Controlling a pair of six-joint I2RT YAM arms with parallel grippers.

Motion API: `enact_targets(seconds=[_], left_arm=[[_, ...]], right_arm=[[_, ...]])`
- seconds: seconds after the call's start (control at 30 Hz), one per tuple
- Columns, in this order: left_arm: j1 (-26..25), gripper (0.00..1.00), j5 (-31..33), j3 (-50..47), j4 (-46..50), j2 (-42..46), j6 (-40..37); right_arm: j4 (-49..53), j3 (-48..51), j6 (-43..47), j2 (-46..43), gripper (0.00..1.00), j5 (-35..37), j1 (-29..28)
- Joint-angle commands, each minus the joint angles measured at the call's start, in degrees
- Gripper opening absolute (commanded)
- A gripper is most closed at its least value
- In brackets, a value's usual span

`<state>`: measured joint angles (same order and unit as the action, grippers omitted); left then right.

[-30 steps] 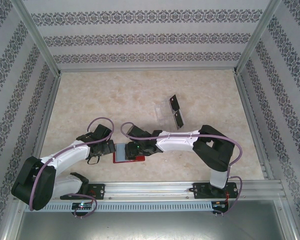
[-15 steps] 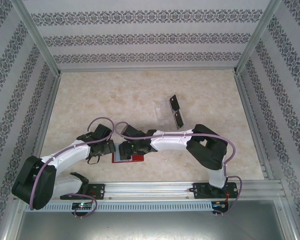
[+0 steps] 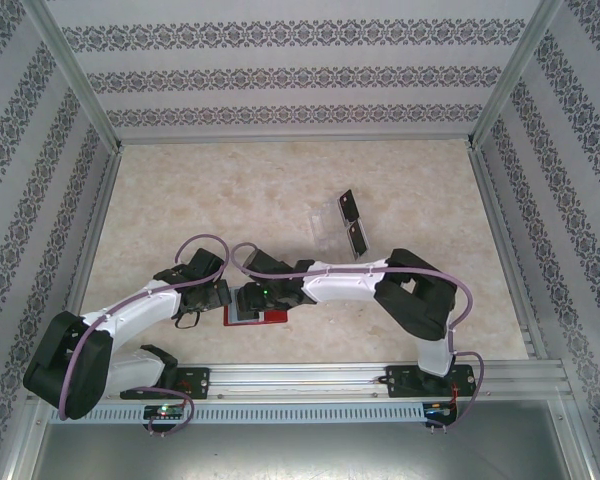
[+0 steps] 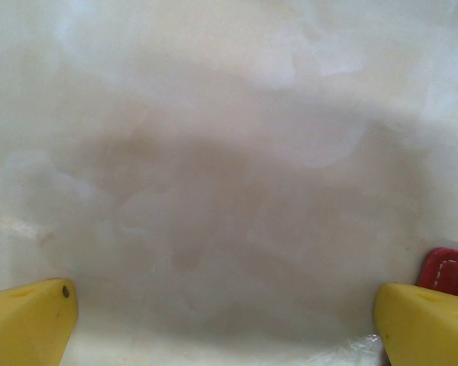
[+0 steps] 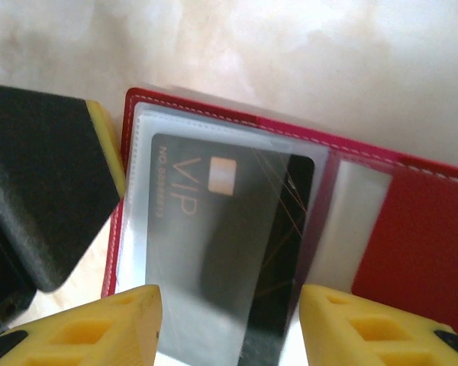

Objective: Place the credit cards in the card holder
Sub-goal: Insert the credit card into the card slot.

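**Card at wallet pocket, right gripper above it**

I see the wallet [image 5: 420,244] lying open on the table [image 3: 230,190], near the front edge and a bit left of centre, right under the two wrists. Red cover, white stitching, clear pocket [image 5: 343,206] facing up.

The right gripper [image 5: 229,328] hangs over the wallet. Its jaws are about halfway apart and just above a black card [image 5: 229,221], not gripping it. The card says VIP in gold and has a chip. Its far end lies over the left pocket, and glare there means I can't tell if it is under the plastic or on top.

The left gripper [image 4: 225,328] is spread as wide as it goes, low over bare table, with nothing in it. Its right finger sits just beside the wallet's left edge; touching or not, I can't tell.

Further back, well apart from the wallet, a clear tray [image 3: 325,222] stands with two more cards [image 3: 347,205] in it.
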<state>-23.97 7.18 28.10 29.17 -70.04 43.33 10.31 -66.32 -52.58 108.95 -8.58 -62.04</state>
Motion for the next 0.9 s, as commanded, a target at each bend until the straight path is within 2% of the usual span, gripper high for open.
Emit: enact_targets(seconds=[0.0, 0.87], left_arm=[[-1.4, 1.0, -10.1, -3.5, -3.9, -3.5, 1.8], [-1.7, 1.0, -10.4, -3.4, -4.6, -4.3, 1.9]], right_arm=[[0.9, 2.1, -1.0, -2.6, 0.52, 1.2, -0.4], [2.3, -6.1, 1.2, 4.2, 0.51, -2.5, -3.4]])
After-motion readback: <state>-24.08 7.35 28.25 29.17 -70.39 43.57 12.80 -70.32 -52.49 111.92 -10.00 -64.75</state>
